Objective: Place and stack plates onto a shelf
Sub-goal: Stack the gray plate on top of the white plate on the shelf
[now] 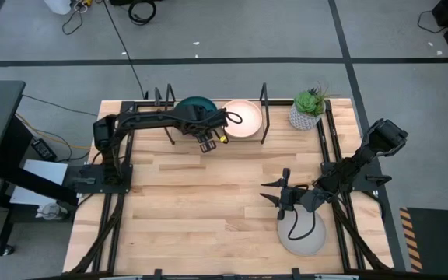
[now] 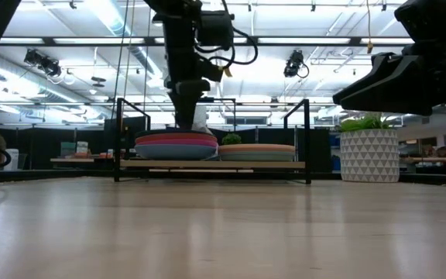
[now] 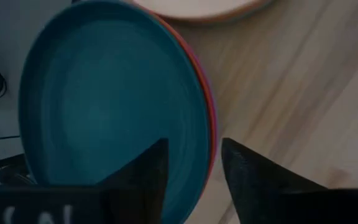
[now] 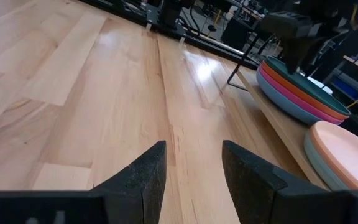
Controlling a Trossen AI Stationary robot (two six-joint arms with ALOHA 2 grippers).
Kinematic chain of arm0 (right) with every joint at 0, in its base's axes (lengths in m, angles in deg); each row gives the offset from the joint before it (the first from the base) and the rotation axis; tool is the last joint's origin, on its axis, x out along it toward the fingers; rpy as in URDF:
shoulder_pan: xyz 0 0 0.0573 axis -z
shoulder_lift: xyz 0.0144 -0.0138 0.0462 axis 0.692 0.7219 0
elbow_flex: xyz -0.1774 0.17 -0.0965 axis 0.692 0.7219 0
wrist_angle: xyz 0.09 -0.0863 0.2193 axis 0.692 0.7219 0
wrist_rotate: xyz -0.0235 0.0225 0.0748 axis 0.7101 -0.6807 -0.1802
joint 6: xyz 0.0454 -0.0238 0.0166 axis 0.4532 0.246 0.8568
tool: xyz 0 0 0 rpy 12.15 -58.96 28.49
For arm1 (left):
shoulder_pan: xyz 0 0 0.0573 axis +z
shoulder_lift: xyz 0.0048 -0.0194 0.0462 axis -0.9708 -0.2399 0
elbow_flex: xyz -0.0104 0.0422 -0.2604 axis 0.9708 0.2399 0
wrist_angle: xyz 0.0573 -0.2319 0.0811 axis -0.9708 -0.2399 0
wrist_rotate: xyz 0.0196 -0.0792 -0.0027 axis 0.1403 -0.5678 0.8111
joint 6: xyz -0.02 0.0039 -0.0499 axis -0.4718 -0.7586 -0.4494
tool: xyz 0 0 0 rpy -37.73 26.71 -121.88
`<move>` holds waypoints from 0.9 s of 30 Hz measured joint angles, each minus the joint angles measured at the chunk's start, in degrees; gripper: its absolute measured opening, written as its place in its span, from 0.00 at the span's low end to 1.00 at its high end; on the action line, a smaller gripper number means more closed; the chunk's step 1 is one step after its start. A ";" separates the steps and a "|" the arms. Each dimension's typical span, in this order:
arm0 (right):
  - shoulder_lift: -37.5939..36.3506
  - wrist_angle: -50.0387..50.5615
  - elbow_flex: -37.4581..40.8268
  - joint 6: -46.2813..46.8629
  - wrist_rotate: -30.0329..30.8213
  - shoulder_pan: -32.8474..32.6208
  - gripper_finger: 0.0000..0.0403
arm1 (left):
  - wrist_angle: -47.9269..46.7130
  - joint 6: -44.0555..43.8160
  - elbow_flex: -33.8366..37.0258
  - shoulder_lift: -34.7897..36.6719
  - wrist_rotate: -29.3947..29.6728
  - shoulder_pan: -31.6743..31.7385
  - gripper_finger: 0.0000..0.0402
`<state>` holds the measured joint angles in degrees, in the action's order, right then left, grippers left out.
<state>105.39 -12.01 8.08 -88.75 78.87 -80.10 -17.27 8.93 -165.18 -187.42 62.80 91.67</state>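
At the top centre of the high view, the shelf (image 1: 208,144) lies along the far edge of the table (image 1: 185,210), with 2 stacks of plates on it. The left stack (image 2: 176,145) is topped by a dark teal plate (image 1: 195,105); below it the low view shows orange, pink and blue rims. The right stack (image 2: 257,152) has a cream-pink plate (image 1: 242,118) on top and a pale blue-grey one under it.

The left gripper (image 1: 208,143) sits over the near edge of the left stack. In the left wrist view its fingers (image 3: 148,177) stand apart with the rim of the teal plate between them, not clamped on it, so the jaws are open.

The right gripper (image 1: 273,192) is in the lower right of the high view, fingers spread and holding nothing, above bare wood. Just below it lies a grey plate (image 1: 302,233) on the table. A potted plant (image 1: 309,109) stands at the upper right.
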 joint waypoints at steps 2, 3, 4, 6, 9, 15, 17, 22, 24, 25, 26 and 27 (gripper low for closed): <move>0.00 0.02 0.00 0.00 -0.02 -0.04 0.40 | 0.12 -0.02 0.00 0.69 0.22 0.00 0.41; 0.00 0.02 0.00 0.02 -0.02 -0.04 0.40 | 0.20 -0.07 0.00 1.03 0.65 0.00 0.42; 0.00 0.04 0.00 0.00 -0.02 -0.04 0.40 | 0.23 -0.15 0.00 1.27 1.08 0.00 0.42; 0.00 0.07 0.00 0.22 -0.03 -0.11 0.40 | 0.96 -0.20 0.00 1.57 0.98 0.00 0.42; 0.00 0.58 0.00 0.59 -0.05 -0.48 0.40 | 2.73 0.22 0.01 1.59 -1.68 -0.98 0.42; 0.00 1.21 0.00 1.31 0.31 -2.29 0.40 | 11.85 3.09 0.02 1.59 -3.68 -10.04 0.37; 0.00 0.62 -0.01 1.60 0.51 -2.97 0.40 | 14.29 4.72 0.02 1.59 -3.37 -13.85 0.35; 0.00 -0.08 -0.07 3.31 -0.11 -3.91 0.40 | 16.14 6.05 0.02 0.09 -3.28 -21.85 0.31; 0.02 -0.02 -1.09 4.46 -1.85 -3.87 0.38 | 16.51 6.12 0.72 -0.26 -3.27 -24.57 0.30; 0.01 0.27 -2.08 4.97 -2.86 -3.87 0.37 | 18.80 6.44 1.97 -0.38 -3.14 -25.74 0.30; 0.01 1.06 -3.25 5.62 -4.24 -3.87 0.36 | 22.52 7.55 3.80 -0.36 -3.06 -26.89 0.29; 0.02 2.50 -4.45 6.29 -5.05 -3.89 0.35 | 25.68 8.67 6.40 -0.36 -3.12 -27.87 0.29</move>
<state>105.41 -9.51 3.63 -82.45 73.82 -83.99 8.42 17.60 -158.78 -187.78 59.68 63.80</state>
